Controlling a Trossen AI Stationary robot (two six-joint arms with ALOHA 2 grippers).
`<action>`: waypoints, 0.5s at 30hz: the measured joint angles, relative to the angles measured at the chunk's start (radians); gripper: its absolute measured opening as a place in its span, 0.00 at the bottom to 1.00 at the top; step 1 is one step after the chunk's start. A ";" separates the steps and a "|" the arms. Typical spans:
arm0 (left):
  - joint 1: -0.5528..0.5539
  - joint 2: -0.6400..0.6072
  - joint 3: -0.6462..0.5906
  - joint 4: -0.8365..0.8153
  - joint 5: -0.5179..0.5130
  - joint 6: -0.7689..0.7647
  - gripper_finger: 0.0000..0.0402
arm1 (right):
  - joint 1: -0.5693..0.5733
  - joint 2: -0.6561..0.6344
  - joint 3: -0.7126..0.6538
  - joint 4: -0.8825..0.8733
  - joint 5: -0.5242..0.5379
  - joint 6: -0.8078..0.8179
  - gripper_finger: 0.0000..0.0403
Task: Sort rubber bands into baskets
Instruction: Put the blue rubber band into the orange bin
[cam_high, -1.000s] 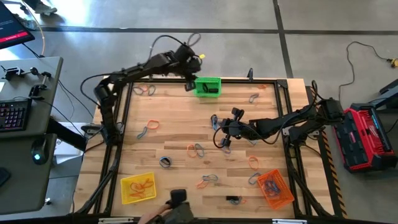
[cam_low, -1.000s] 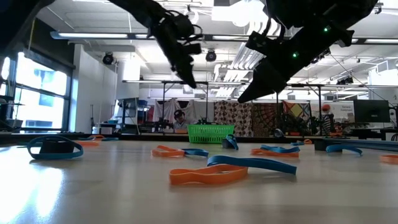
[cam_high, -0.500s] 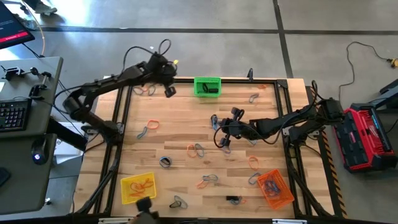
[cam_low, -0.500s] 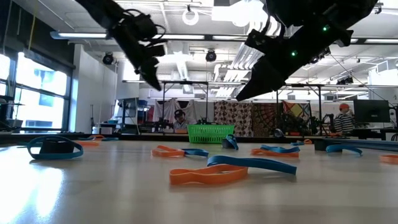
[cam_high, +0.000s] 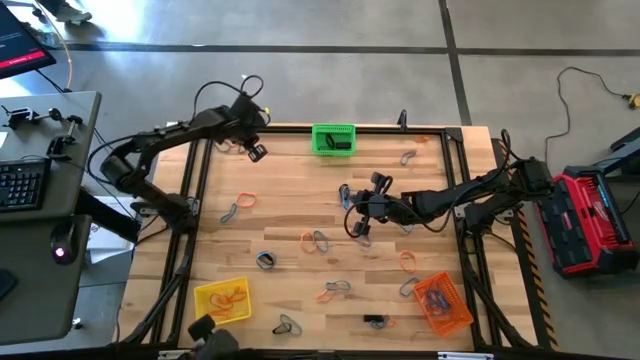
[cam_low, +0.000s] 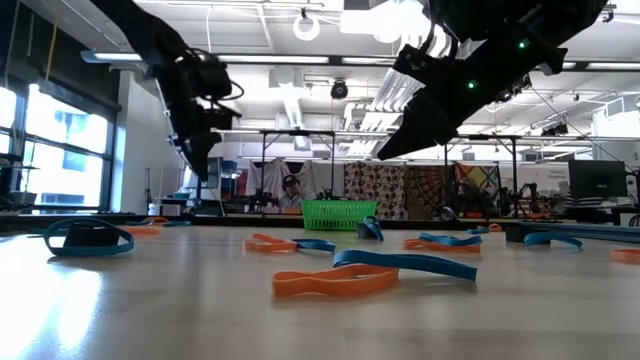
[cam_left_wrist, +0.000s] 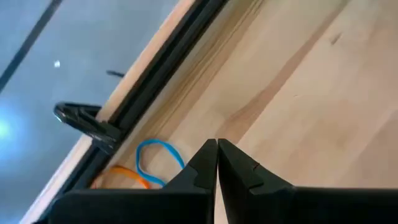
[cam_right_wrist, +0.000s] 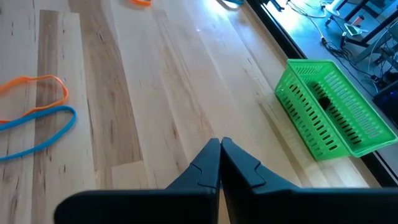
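L gripper (cam_high: 257, 152) hangs w/ fingers (cam_left_wrist: 202, 167) clenched on nothing; a blue band (cam_left_wrist: 159, 155) and orange band (cam_left_wrist: 129, 176) lie just beyond the tips by the table (cam_high: 290, 205) edge rail. R gripper (cam_high: 362, 225) waits mid-table, fingers also closed empty. Risk: dropping in w/o opening just shoves the overlapped pair under the rail, or grabs both colours.

The table top (cam_high: 290, 190) is pale wood with a lengthwise plank grain, framed by a black rail (cam_high: 200, 215). The green basket (cam_high: 333, 139) is bright green mesh with a black item inside. The yellow basket (cam_high: 222, 301) holds orange bands. The orange basket (cam_high: 443, 303) is orange mesh. Loose rubber bands (cam_high: 320, 240) are orange, blue and black. Both arms are black. A red case (cam_high: 590, 220) with black trim sits on the grey floor.
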 joint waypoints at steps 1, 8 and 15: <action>0.005 0.012 0.000 -0.002 -0.005 -0.006 0.02 | 0.000 0.000 0.000 0.000 0.000 0.000 0.00; 0.023 0.101 0.000 0.004 -0.035 -0.051 0.15 | 0.000 0.000 0.000 -0.001 -0.020 0.000 0.00; 0.023 0.175 0.000 0.020 -0.124 -0.091 0.28 | 0.000 0.000 0.000 -0.001 -0.024 0.000 0.00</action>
